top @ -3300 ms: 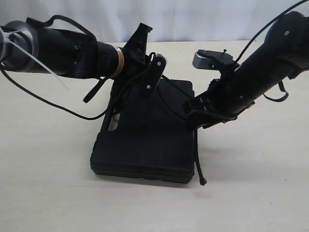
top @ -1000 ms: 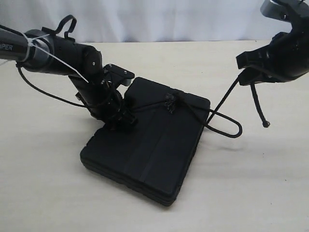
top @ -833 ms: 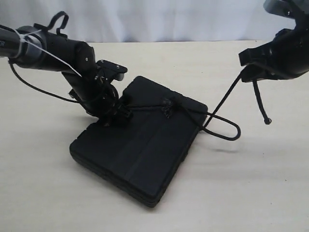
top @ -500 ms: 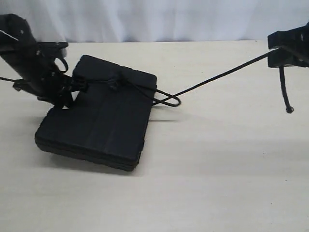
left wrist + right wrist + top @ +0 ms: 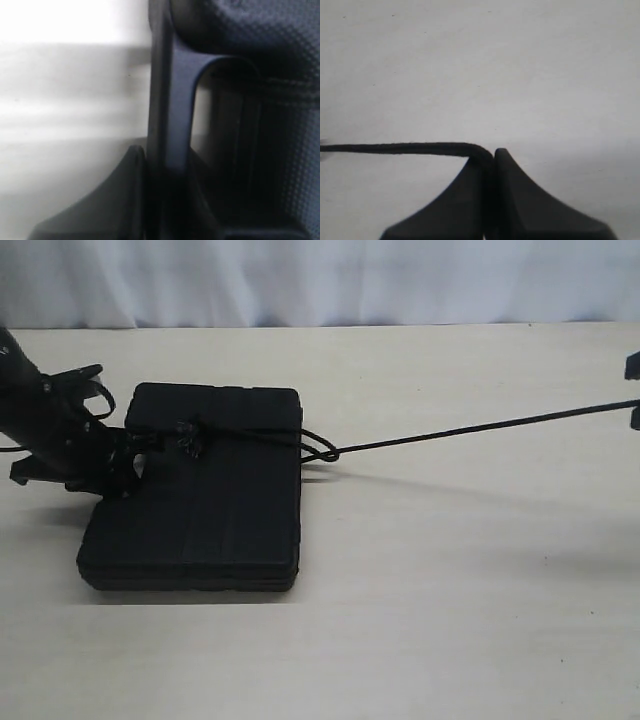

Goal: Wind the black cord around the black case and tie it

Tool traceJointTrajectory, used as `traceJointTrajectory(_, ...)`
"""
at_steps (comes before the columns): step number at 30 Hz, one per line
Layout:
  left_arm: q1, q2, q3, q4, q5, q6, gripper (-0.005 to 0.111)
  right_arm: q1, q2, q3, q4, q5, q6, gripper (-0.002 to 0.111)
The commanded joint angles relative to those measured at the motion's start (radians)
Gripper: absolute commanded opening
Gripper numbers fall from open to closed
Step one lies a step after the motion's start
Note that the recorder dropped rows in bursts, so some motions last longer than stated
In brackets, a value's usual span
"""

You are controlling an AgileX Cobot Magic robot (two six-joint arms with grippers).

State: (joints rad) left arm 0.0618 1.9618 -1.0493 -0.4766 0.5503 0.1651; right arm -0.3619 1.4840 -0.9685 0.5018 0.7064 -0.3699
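Observation:
The black case (image 5: 200, 510) lies flat on the left part of the table. The black cord (image 5: 480, 428) crosses its lid, knots there (image 5: 187, 438), forms a small loop (image 5: 322, 450) at the case's right edge and runs taut to the right. My left gripper (image 5: 115, 468) is at the case's left side; in the left wrist view this gripper (image 5: 167, 200) is shut on the case's handle bar (image 5: 172, 115). Only a sliver of my right gripper (image 5: 634, 390) shows at the right edge. The right wrist view shows that gripper (image 5: 491, 155) shut on the cord (image 5: 395, 148).
The beige table (image 5: 450, 590) spreads bare to the right of and in front of the case. A white curtain (image 5: 320, 280) closes the back. My left arm (image 5: 40, 410) comes in from the left edge. The taut cord hangs above the table's middle.
The case has slid and turned to the left with my left gripper. My right gripper has pulled right, nearly out of view. The cord has gone taut and its loop has shrunk.

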Motion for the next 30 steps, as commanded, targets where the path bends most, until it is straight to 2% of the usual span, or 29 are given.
traceJointTrajectory(1, 0.013, -0.022, 0.000, -0.087, -0.094, -0.031, 0.000, -0.097, 0.061, -0.002, -0.025, -0.064, 0.024, 0.004)
traceJointTrajectory(11, 0.009, -0.022, 0.000, -0.090, -0.124, -0.007, 0.000, -0.118, 0.194, -0.007, -0.012, -0.166, 0.055, 0.004)
traceJointTrajectory(20, -0.009, -0.022, 0.000, -0.119, -0.141, -0.005, 0.000, -0.118, 0.205, -0.008, 0.006, -0.182, 0.047, 0.004)
traceJointTrajectory(26, -0.063, -0.022, 0.000, -0.132, -0.233, -0.005, 0.000, -0.118, 0.205, -0.008, 0.025, -0.184, 0.038, 0.005)
traceJointTrajectory(30, -0.063, -0.022, 0.000, -0.191, -0.285, -0.005, 0.000, -0.118, 0.205, -0.008, 0.096, -0.189, -0.025, 0.009)
